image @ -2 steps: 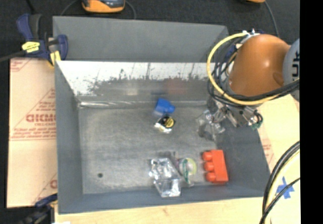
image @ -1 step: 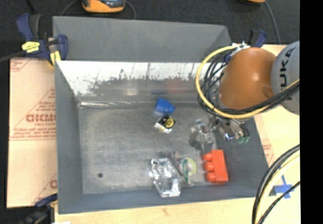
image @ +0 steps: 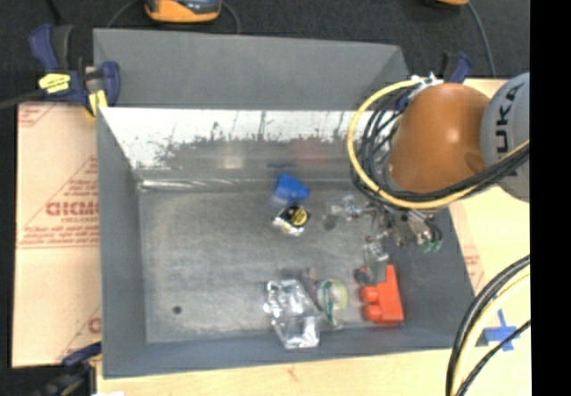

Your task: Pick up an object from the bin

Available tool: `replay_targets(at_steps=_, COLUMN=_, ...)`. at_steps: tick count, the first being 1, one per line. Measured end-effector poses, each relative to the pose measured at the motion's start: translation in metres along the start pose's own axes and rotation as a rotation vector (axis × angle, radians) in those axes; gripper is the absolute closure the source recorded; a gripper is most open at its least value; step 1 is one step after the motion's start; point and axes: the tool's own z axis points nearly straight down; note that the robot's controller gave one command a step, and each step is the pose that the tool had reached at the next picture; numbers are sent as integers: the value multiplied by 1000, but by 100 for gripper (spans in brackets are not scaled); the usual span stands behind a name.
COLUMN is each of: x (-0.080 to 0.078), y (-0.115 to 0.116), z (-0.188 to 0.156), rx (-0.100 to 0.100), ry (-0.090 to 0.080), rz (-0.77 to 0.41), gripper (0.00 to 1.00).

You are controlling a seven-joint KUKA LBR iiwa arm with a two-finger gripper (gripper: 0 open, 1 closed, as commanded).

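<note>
Orange block point(image: 382, 298) near bin point(image: 223, 73) front-right corner | gripper point(image: 385, 241) just behind it, by right wall | grip state: cannot tell | crumpled silvery wrapper point(image: 293, 309) along front wall

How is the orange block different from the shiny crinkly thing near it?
The orange block is bright orange, solid and straight-edged; the shiny crinkly thing is silvery-clear and crumpled. The orange block lies further right in the view; the shiny crinkly thing lies nearer the middle. Both rest on the bin floor by its near wall.
</note>
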Motion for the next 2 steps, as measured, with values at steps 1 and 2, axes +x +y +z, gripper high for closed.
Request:
replay_targets(at_steps=1, x=51, y=-17, z=93, rx=-2, ry=3, rz=-71, gripper=0)
replay_targets(at_steps=2, x=20, y=32, z=89, rx=3, ry=-7, rz=-445, gripper=0)
